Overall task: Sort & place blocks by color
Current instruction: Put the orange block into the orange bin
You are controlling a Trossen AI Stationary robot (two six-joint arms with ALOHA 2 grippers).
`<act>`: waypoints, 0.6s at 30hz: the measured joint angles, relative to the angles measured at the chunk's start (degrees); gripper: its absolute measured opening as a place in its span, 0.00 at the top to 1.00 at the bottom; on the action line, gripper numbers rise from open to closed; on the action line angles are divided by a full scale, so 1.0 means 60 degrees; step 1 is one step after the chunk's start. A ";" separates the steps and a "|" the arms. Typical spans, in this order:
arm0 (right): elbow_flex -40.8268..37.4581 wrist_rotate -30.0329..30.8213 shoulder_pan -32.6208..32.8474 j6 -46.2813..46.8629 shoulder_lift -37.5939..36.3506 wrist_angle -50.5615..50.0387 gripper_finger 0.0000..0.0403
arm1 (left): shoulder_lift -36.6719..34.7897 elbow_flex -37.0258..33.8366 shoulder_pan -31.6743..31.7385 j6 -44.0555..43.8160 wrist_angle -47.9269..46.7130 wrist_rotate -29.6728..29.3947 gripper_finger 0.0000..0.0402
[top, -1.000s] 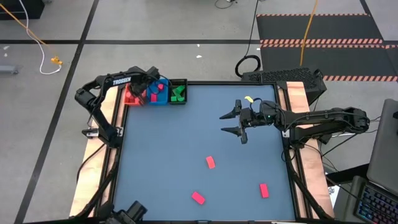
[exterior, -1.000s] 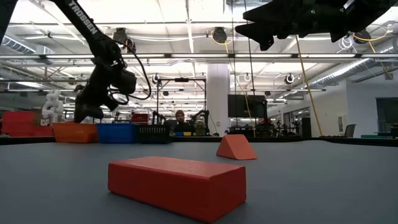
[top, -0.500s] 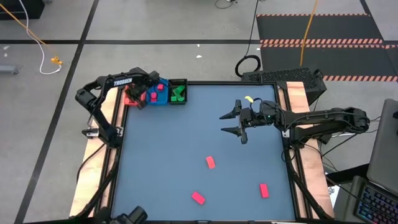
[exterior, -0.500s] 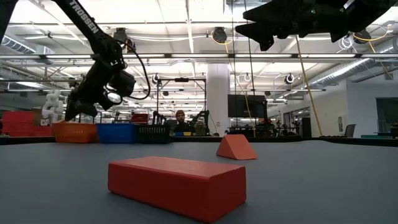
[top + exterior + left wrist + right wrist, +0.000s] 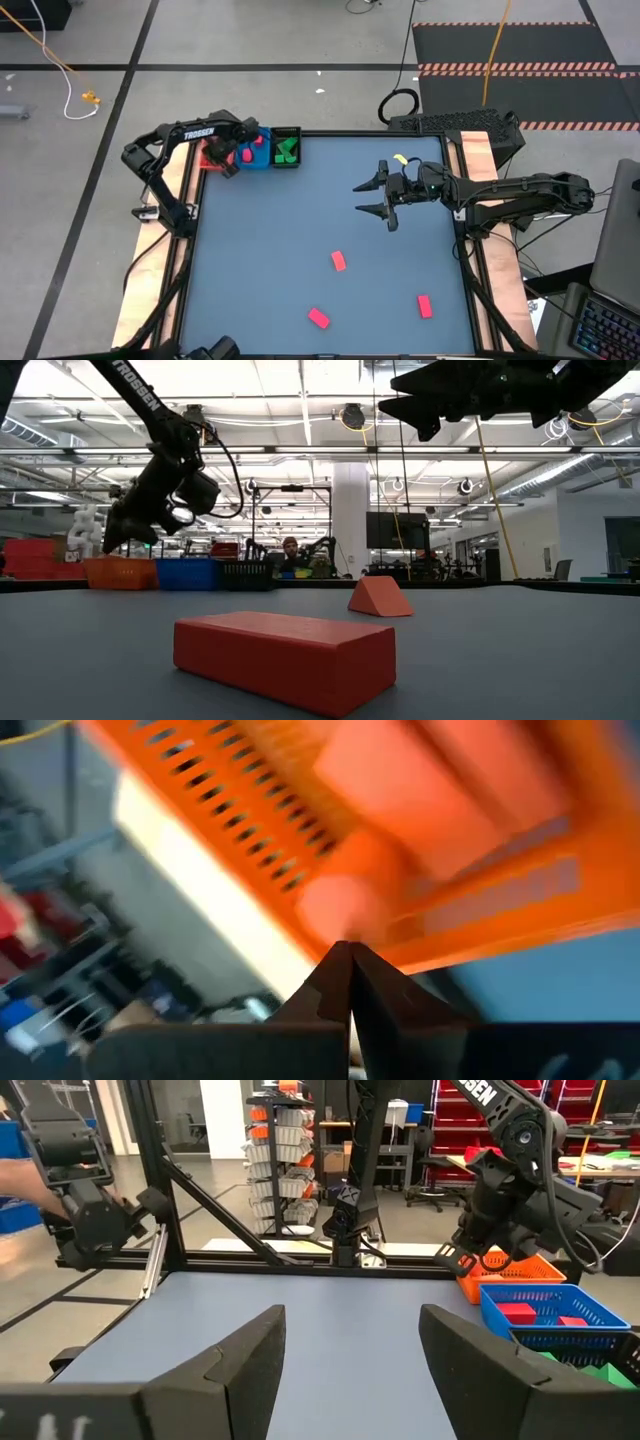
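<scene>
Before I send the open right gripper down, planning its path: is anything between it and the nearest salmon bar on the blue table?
Nothing visible: between the right gripper and the salmon bar lies only bare table.

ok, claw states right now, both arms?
Left claw: closed, nothing visible between its fingers, above the red tray.
Right claw: open, empty, raised over the table.
</scene>
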 joint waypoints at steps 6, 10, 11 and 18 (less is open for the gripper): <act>0.0002 -0.0004 0.0000 0.0000 0.0000 -0.0004 0.44 | -0.0015 0.0007 -0.0139 0.0236 0.0298 0.0379 0.99; 0.0003 -0.0004 0.0000 0.0000 0.0000 -0.0004 0.44 | -0.0015 0.0007 -0.0043 0.0349 0.0460 0.0021 0.99; 0.0000 -0.0004 0.0000 0.0000 0.0000 -0.0004 0.44 | -0.0015 0.0004 0.0016 0.0422 0.0602 -0.0059 0.99; 0.0003 -0.0004 0.0000 0.0004 0.0000 -0.0004 0.44 | -0.0018 0.0014 0.0578 0.0793 0.2096 -0.0433 0.98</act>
